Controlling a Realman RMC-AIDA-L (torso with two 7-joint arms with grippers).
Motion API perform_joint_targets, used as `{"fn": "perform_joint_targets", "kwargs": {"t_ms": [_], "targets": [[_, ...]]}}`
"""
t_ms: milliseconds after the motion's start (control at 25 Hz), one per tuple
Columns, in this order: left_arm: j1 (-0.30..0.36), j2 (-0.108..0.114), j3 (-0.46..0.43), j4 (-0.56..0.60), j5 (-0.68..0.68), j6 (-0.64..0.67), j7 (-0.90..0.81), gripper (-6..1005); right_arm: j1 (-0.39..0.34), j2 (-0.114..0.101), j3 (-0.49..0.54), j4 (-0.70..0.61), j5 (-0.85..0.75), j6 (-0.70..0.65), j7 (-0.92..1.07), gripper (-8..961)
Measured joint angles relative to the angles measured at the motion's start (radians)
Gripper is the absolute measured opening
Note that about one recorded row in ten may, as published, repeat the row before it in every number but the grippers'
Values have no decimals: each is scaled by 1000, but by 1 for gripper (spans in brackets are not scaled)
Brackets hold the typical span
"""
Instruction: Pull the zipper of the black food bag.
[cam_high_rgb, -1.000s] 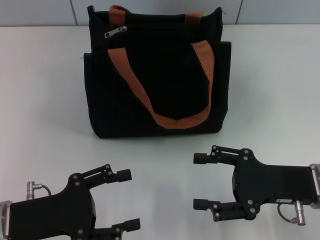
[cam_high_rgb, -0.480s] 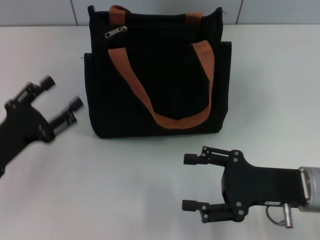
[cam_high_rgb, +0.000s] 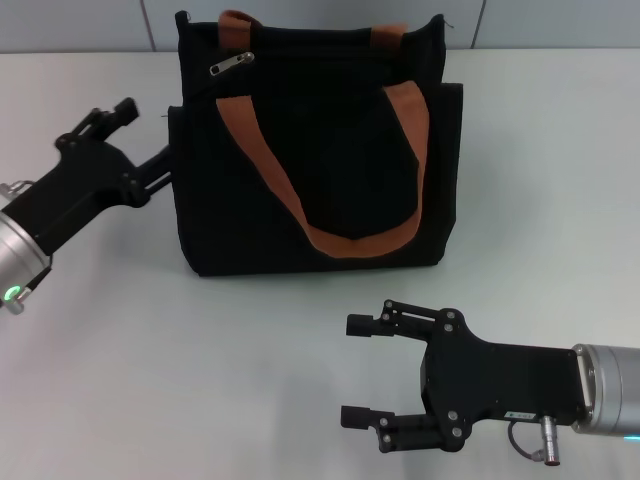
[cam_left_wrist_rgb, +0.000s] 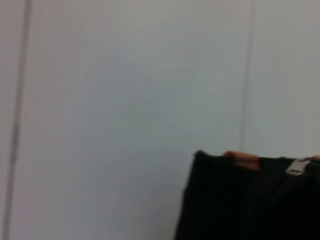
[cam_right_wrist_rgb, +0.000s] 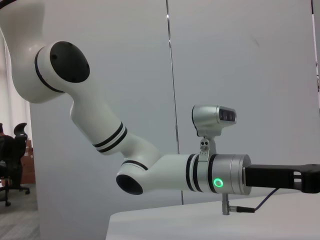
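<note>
1. The left gripper (cam_high_rgb: 140, 140) is being held just beside the left side wall of the black food bag (cam_high_rgb: 310, 150), its fingers spread apart with nothing between them; the lower finger is reaching the bag's edge, though contact cannot be confirmed.
2. The right gripper (cam_high_rgb: 358, 370) is being held low over the table (cam_high_rgb: 540, 180), in front of the bag and well apart from it, its two fingers spread wide and gripping nothing.
3. The zipper (cam_high_rgb: 231, 64) is lying as a small silver pull tab on the bag's top edge, near the upper left corner, beside where the orange-brown handle (cam_high_rgb: 350, 240) is attached. It is being touched by neither gripper.
4. The bag is standing upright at the far side of the table, with its front handle hanging down in a loop over the front pocket.
5. In the left wrist view, the bag's top corner and the silver tab (cam_left_wrist_rgb: 298, 165) are being seen against a pale panelled wall (cam_left_wrist_rgb: 125, 100).
6. In the right wrist view, the left arm (cam_right_wrist_rgb: 150, 170) is being shown stretched across, a green light glowing on its wrist.
</note>
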Motion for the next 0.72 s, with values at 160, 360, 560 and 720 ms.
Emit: {"fn": "perform_joint_targets", "kwargs": {"t_ms": [160,360,560,720], "targets": [[-20,-2,25,-2,-1,42,-10,784,-3,1,1,4,2,1,0,799],[-48,-5,15,-9,-14,56,-6,778,-4,1,4,6,2,1,0,798],[-71,-5,10,-26,-32,23,-3,772,2,1,5,7,3,1,0,798],[-85,-5,11,-42,-47,20,-10,767,5,1,5,8,15,1,0,798]]}}
